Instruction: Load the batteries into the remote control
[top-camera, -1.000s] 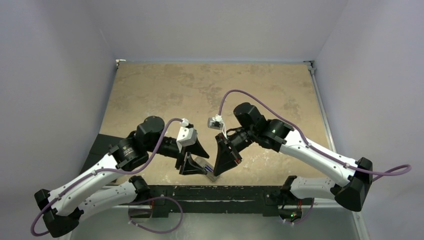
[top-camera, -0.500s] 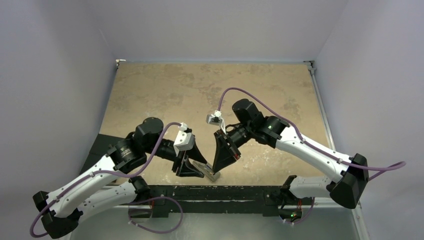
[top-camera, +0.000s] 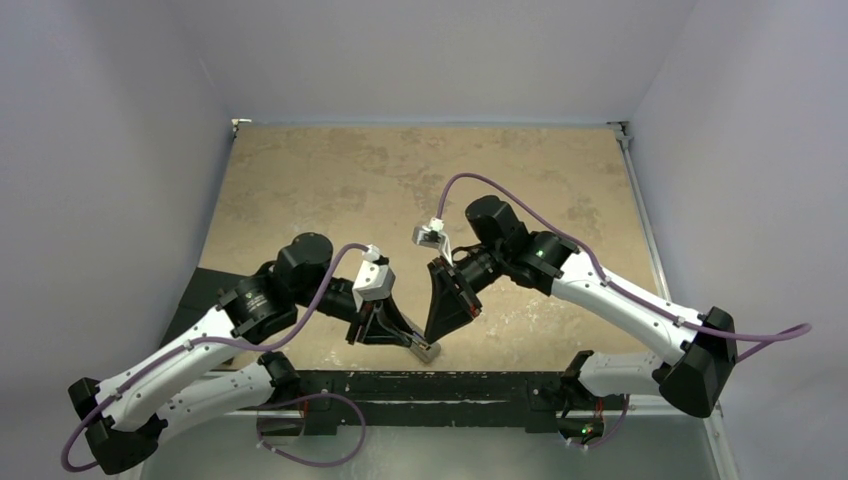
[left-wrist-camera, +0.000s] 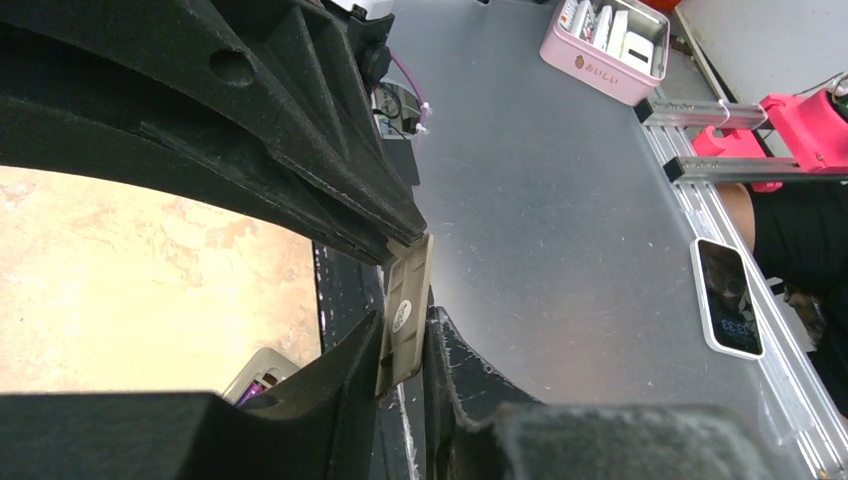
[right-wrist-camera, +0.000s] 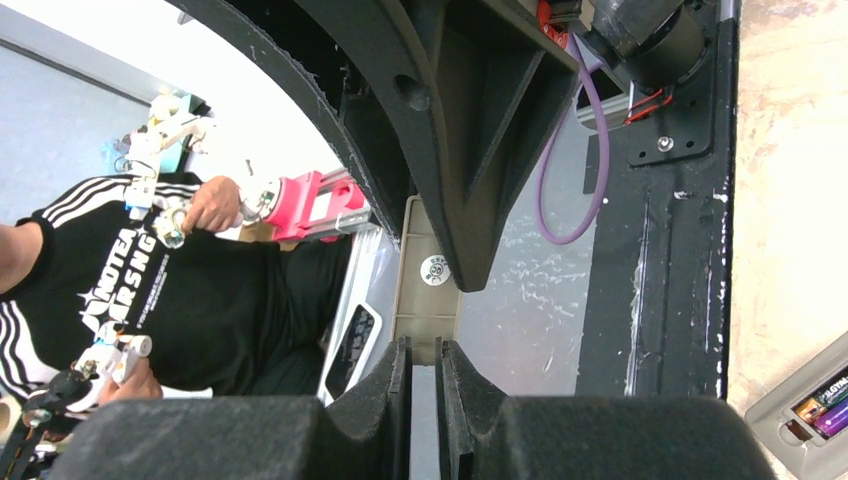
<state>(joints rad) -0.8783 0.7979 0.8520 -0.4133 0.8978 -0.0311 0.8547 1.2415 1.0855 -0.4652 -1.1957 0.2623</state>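
The remote control sits at the near edge of a wide tan table (top-camera: 400, 180), small against it. Just beside it, a black strip (top-camera: 480, 385) marks where the arms are bolted down. The left arm (top-camera: 200, 345) and right arm (top-camera: 620, 300) bend inward so their tips meet above that edge.

The left gripper (left-wrist-camera: 405, 345) looks nearly closed, and its two fingers are closing around the lower end of a thin grey cover piece (left-wrist-camera: 404, 312). The right gripper (right-wrist-camera: 422, 352) is narrowed to a slit and pinches the other end of the same piece. So only the right tool holds the flat part so far, clear of the table. From each wrist view it seems to hang over the black strip and the grey floor beyond, not over the tan surface.

The remote control (right-wrist-camera: 790, 402) lies near them on the table, grey back up and recess open. The batteries (right-wrist-camera: 822, 410) lie side by side in it, one purple and one brown with gold. I judge the loading itself done and the cover as what is left.

The coming two-ended grip is the weak point:
- If one gripper lets go before the other has a firm bite, the thin piece could pivot or slip. It would likely drop past the table edge.
- If the arms pull slightly apart or twist against each other, the cover could bend or pop free.
- A low sweep toward the remote could nudge it and roll the uncovered batteries out.
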